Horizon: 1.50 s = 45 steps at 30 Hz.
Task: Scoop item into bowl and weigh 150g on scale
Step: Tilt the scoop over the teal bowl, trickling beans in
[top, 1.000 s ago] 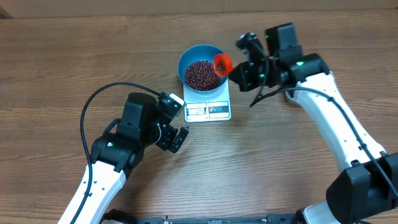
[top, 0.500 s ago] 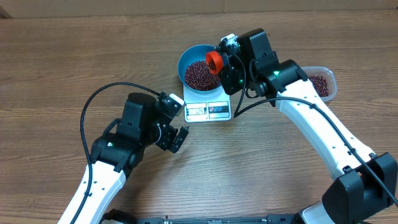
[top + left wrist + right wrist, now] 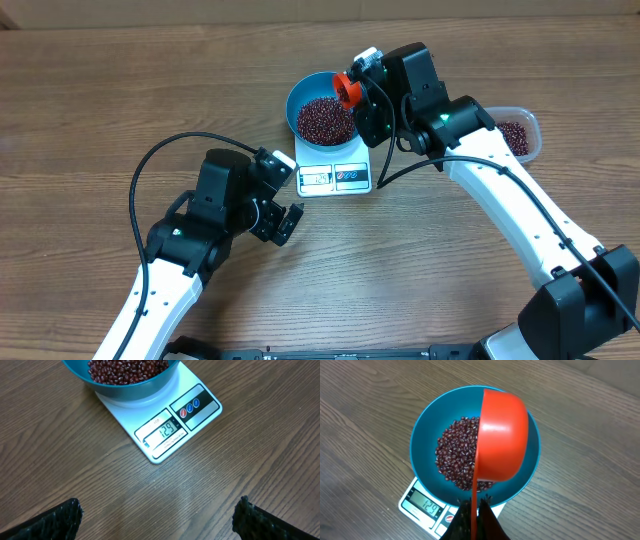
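The blue bowl [image 3: 291, 104] stands on the white scale [image 3: 336, 178] and holds a heap of dark red-brown beans [image 3: 322, 120]. My right gripper [image 3: 360, 100] is shut on the handle of an orange-red scoop [image 3: 346, 88], which is turned on its side over the bowl's right rim. The right wrist view shows the scoop [image 3: 502, 435] above the beans [image 3: 457, 457] in the bowl [image 3: 420, 435], and the gripper [image 3: 475, 512] clamped on the thin handle. My left gripper [image 3: 283, 225] hangs open above the table, below and left of the scale [image 3: 170, 430], whose display reads 129.
A clear plastic tub [image 3: 532, 128] with more beans stands at the right, partly hidden behind the right arm. A black cable loops over the table beside the left arm. Bare wood lies between the left fingers [image 3: 55, 520].
The right arm shifted and turned a little over the bowl, and the scoop is still above the beans. The left arm has not moved.
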{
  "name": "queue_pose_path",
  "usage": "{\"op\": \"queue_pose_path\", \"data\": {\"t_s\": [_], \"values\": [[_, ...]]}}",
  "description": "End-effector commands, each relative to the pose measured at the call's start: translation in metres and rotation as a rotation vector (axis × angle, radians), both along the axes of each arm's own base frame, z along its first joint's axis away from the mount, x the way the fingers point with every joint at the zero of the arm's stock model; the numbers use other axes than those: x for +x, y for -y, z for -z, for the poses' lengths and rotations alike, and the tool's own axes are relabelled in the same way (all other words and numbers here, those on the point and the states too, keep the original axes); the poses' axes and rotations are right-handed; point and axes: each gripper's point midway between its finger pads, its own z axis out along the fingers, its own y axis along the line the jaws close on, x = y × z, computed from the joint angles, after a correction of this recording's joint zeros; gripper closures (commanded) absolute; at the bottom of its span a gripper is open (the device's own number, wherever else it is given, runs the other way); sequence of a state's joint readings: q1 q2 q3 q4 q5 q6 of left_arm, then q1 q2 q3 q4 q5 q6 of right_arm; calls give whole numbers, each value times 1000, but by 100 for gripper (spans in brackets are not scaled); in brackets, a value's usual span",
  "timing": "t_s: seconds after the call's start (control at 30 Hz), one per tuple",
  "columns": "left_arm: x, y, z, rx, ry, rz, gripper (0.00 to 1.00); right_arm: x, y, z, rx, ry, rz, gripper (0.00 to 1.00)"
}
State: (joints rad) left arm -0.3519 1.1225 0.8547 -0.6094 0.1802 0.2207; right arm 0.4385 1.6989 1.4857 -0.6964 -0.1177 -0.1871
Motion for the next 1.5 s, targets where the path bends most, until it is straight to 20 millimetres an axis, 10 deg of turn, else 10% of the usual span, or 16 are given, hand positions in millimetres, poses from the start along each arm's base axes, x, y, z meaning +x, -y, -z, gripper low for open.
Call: {"op": "queue_pose_path", "data": {"t_s": [0.0, 1.47], "values": [[-2, 2, 5, 8, -7, 27, 1, 7, 0, -17, -13, 66, -14, 96], [-2, 2, 5, 8, -7, 27, 0, 11, -3, -15, -113, 147, -140, 96]]}}
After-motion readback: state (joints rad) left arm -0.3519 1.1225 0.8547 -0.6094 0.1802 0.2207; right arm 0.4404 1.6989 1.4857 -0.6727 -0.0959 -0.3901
